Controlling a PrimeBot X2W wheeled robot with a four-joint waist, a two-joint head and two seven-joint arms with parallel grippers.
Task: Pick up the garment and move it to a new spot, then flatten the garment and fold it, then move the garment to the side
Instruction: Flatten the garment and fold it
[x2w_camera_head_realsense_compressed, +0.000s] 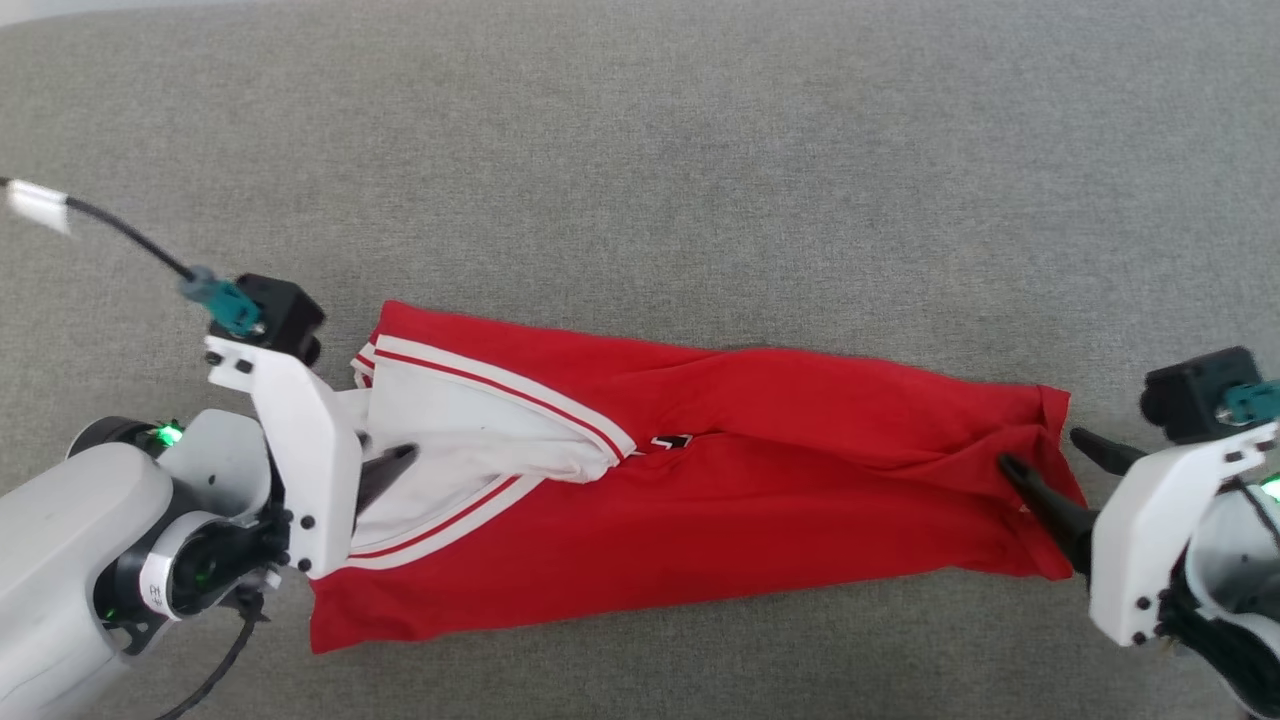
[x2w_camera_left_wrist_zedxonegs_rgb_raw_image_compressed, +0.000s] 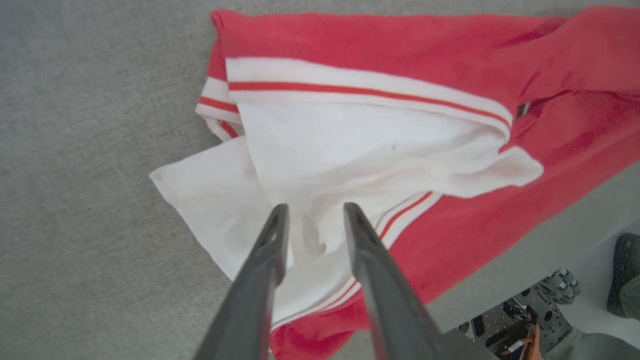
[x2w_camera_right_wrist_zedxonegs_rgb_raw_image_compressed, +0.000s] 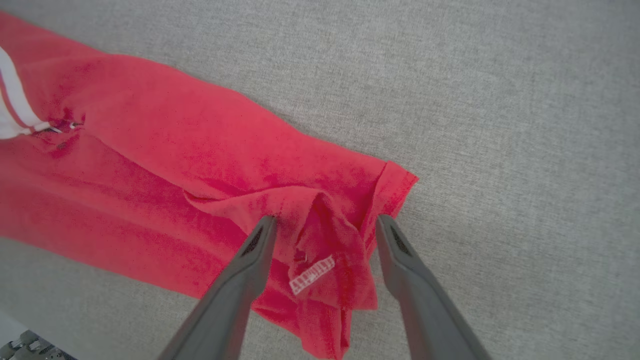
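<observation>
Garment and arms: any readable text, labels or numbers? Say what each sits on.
White label on the garment hem: print too blurred to read.
Small dark tag at the garment's middle: too small to read.
White band on the left arm: dark marks, too small to read.
No legible text anywhere.

In the head view a white wrist bracket (x2w_camera_head_realsense_compressed: 305, 450) hides the shirt's (x2w_camera_head_realsense_compressed: 760, 500) left edge. Its dark mark (x2w_camera_head_realsense_compressed: 672, 441) and white label (x2w_camera_right_wrist_zedxonegs_rgb_raw_image_compressed: 312, 275) are too small to read. A shoe (x2w_camera_left_wrist_zedxonegs_rgb_raw_image_compressed: 624, 275) is cut off by the left wrist view's right edge.
</observation>
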